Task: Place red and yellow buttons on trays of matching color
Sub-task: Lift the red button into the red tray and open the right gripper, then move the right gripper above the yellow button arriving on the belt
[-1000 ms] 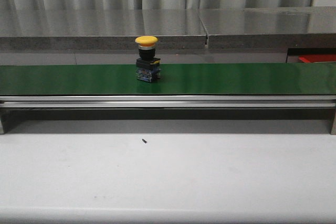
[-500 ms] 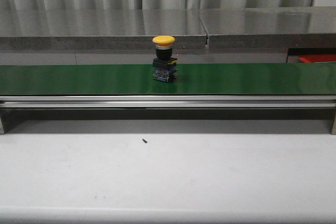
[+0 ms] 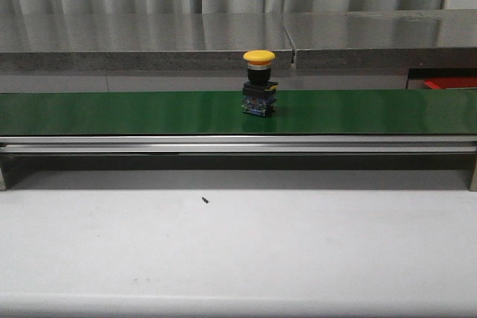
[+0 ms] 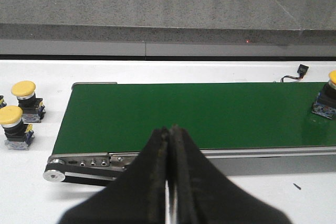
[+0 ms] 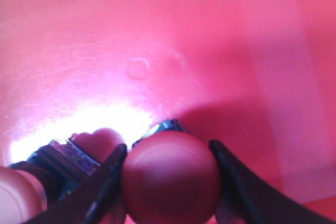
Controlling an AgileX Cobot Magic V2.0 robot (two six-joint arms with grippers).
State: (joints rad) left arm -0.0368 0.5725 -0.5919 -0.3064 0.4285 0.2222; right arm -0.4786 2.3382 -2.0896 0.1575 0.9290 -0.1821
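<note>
The white bench (image 3: 238, 251) carries a long green belt (image 3: 149, 112) running across it from the left edge to the right, with a steel counter (image 3: 141, 39) behind. At the belt's far right end a sliver of the red tray (image 3: 451, 83) shows in the front view; in the right wrist view its glossy floor (image 5: 210, 40) fills the picture. A yellow button (image 3: 259, 83) stands upright on the belt just right of its middle, well apart from both pincers. Off the belt's left end, two more yellow buttons (image 4: 21, 114) stand close together on the bench. The left gripper (image 4: 169, 182) hovers before the belt's near edge, jaws pressed together on nothing. The right gripper (image 5: 169, 182) has its fingers clamped on either side of a red button (image 5: 170, 177) over the tray floor, other red caps (image 5: 100, 140) beside it. A tiny black speck (image 3: 204, 200) lies on the bench.
</note>
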